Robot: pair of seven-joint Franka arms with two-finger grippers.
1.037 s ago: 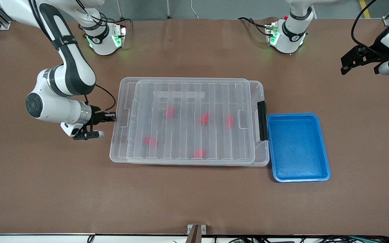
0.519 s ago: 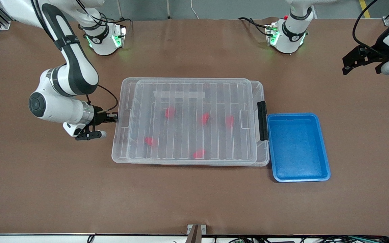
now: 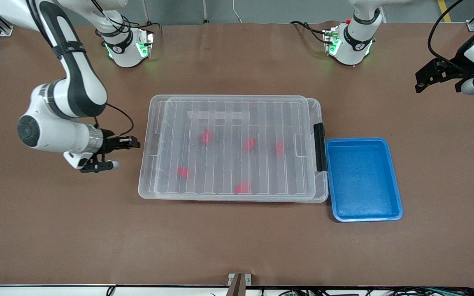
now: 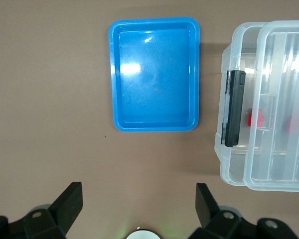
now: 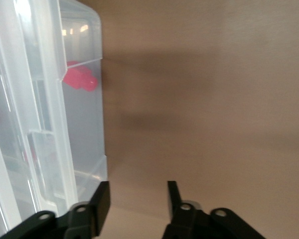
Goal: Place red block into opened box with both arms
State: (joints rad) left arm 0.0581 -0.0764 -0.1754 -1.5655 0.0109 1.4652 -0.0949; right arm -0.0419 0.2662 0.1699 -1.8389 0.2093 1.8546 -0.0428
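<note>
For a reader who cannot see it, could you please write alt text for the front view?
A clear box with its ribbed lid on lies mid-table, five red blocks inside. The right gripper, open, is just off the box's end toward the right arm; the left gripper waits open at the table's other end. A blue tray sits against the box's black handle.

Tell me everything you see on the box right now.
The box is a large, clear plastic bin lying flat mid-table, with a ribbed translucent lid covering nearly all of it. A black handle sits on the short end beside the blue tray. Five red blocks show through the lid. Neither claw touches it; the right claw is just off its other short end.
</note>
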